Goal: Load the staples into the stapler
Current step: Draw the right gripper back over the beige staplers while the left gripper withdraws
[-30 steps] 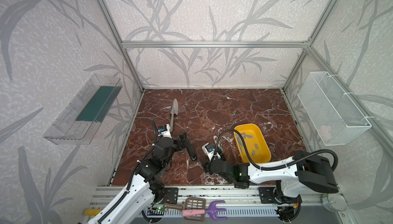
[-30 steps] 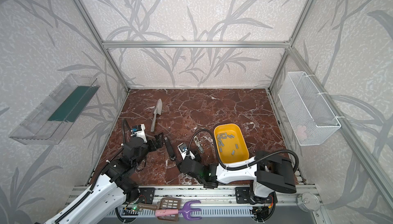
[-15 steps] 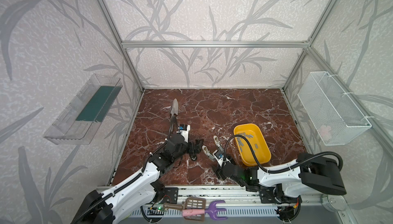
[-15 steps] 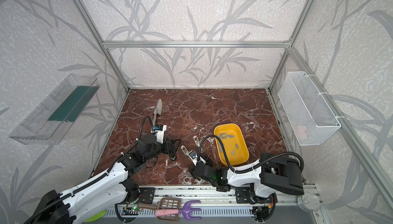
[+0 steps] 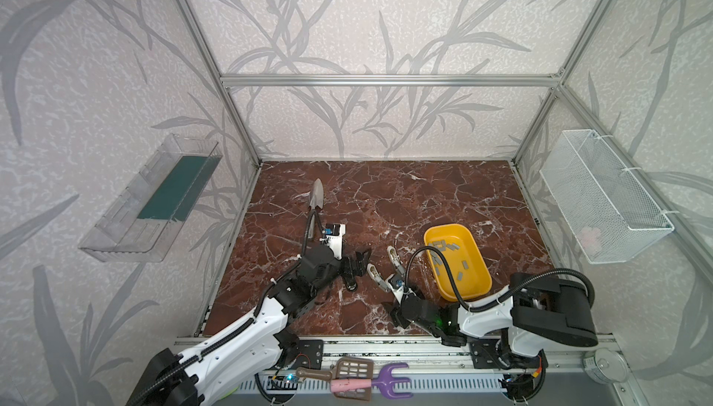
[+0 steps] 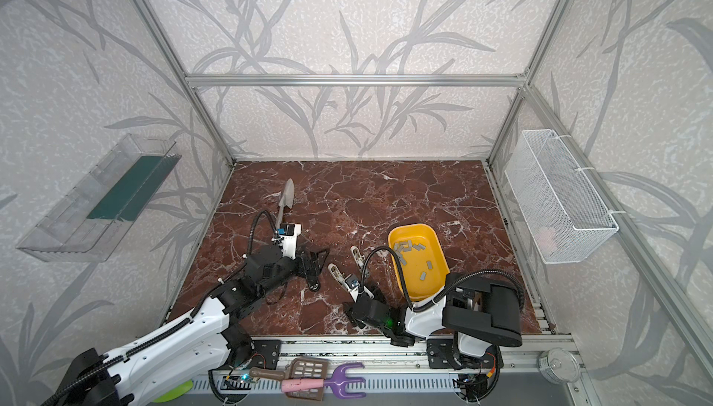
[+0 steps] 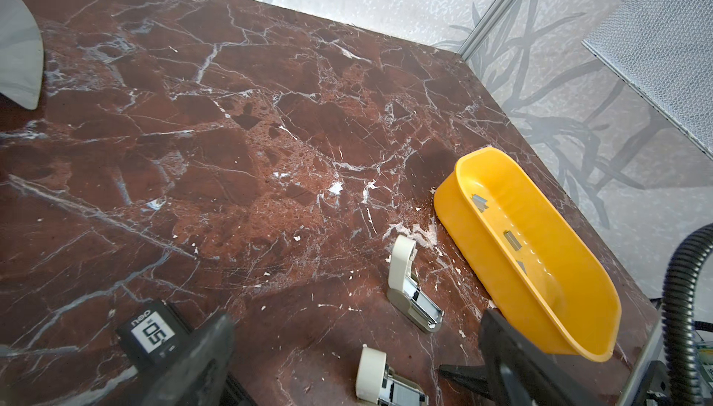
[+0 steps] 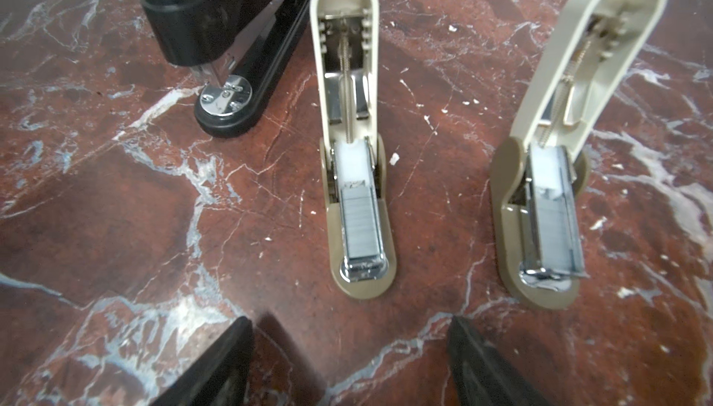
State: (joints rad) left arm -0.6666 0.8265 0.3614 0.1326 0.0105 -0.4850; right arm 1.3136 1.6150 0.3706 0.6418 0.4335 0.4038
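Observation:
The black stapler (image 5: 350,286) lies shut on the marble floor, seen close in the right wrist view (image 8: 216,26). My left gripper (image 5: 359,265) hovers open just over it. In the left wrist view one finger of that gripper (image 7: 353,346) covers the stapler (image 7: 154,340), and nothing is gripped. Grey staples (image 5: 443,247) lie loose in the yellow tray (image 5: 478,269). My right gripper (image 5: 391,309) is open and empty, low, just in front of two cream staplers. In its wrist view the gripper (image 8: 349,346) has bare floor between its fingers.
Two cream staplers (image 8: 359,207) (image 8: 548,211) stand with lids swung up and staple strips in their rails, between the black stapler and the tray. A metal trowel (image 5: 317,197) lies behind the left arm. A wire basket (image 5: 602,195) hangs right, a clear shelf (image 5: 154,199) left.
A second ago the left gripper was further left; it has reached right over the black stapler. The right gripper has drawn back toward the front, uncovering the two cream staplers.

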